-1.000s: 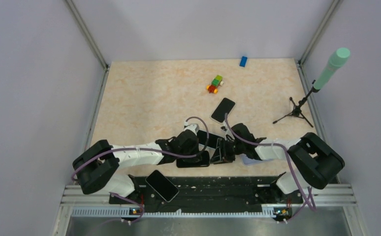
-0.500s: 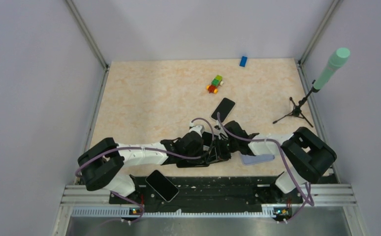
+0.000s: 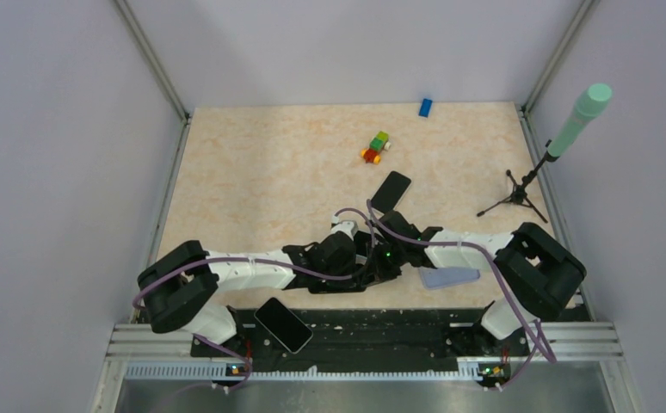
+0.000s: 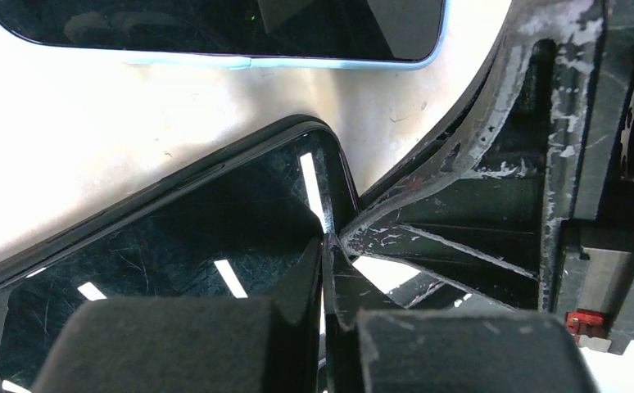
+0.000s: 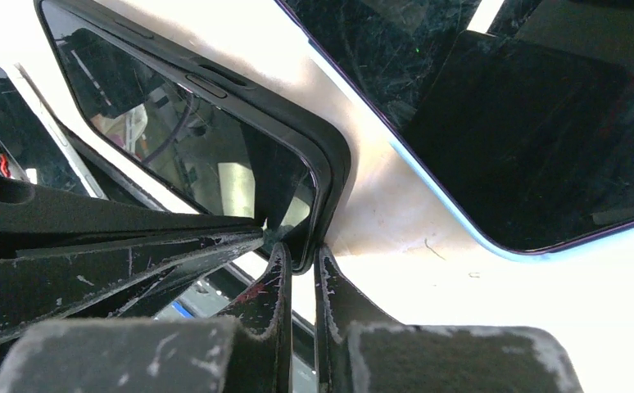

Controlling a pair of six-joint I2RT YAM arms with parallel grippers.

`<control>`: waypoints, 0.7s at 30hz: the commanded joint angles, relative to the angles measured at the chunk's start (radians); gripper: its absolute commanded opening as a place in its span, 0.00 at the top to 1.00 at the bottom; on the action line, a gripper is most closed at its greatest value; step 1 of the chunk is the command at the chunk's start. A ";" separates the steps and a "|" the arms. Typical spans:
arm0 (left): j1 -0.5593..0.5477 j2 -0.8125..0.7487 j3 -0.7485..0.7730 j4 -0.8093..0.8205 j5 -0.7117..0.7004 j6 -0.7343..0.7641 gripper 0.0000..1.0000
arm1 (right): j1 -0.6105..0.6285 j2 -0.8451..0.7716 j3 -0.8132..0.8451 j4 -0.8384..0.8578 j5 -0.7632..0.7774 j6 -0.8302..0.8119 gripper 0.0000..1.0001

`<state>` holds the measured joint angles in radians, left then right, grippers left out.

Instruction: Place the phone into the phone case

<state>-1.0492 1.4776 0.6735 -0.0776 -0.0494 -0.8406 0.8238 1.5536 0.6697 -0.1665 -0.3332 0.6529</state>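
Right gripper (image 5: 299,254): fingers drawn to a narrow slot, clamped on the corner rim of the black phone case (image 5: 191,139); one finger sits inside the rim and one outside.

Left gripper (image 4: 327,246): fingers nearly together with only a hairline slit between them, tips at the same corner of the case. Whether any rim sits in that slit cannot be told.

The case lies flat on the table (image 4: 92,123) near its front edge. The phone lies face up in it, its glossy glass mirroring the lights.

Another phone (image 5: 477,123), dark glass with a pale blue edge, lies face up just beside the case and apart from it. Both wrist views cut it off.

In the top view, arms and cables hide the pinch point.
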 commanded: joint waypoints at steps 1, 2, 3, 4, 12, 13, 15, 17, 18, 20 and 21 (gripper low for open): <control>0.002 0.034 -0.013 -0.166 -0.096 0.023 1.00 | 0.038 0.110 -0.061 -0.090 0.321 -0.074 1.00; 0.003 0.033 -0.011 -0.170 -0.101 0.023 1.00 | 0.038 0.104 -0.059 -0.088 0.314 -0.071 1.00; 0.002 0.032 -0.010 -0.174 -0.107 0.022 1.00 | 0.038 0.099 -0.058 -0.083 0.304 -0.069 0.98; 0.002 0.029 -0.008 -0.177 -0.113 0.022 1.00 | 0.038 0.092 -0.056 -0.079 0.292 -0.068 0.92; 0.030 0.015 -0.009 -0.194 -0.139 0.017 1.00 | -0.060 0.045 -0.106 0.077 0.067 -0.033 0.56; 0.034 0.018 -0.008 -0.197 -0.140 0.019 1.00 | -0.079 0.042 -0.118 0.111 0.030 -0.030 0.55; 0.044 0.025 -0.004 -0.201 -0.140 0.020 1.00 | -0.110 0.045 -0.131 0.133 0.007 -0.026 0.55; 0.051 0.036 0.001 -0.207 -0.142 0.023 1.00 | -0.118 0.054 -0.124 0.121 0.019 -0.037 0.56; 0.053 0.044 0.006 -0.211 -0.143 0.024 1.00 | -0.119 0.060 -0.115 0.110 0.033 -0.044 0.56; 0.055 0.059 0.016 -0.221 -0.147 0.030 1.00 | -0.120 0.071 -0.095 0.082 0.075 -0.064 0.60; 0.055 0.067 0.022 -0.227 -0.149 0.034 1.00 | -0.120 0.076 -0.086 0.066 0.100 -0.074 0.61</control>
<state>-1.0134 1.4750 0.7067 -0.1474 -0.0990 -0.8463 0.7189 1.5532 0.6052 0.0177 -0.4873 0.6781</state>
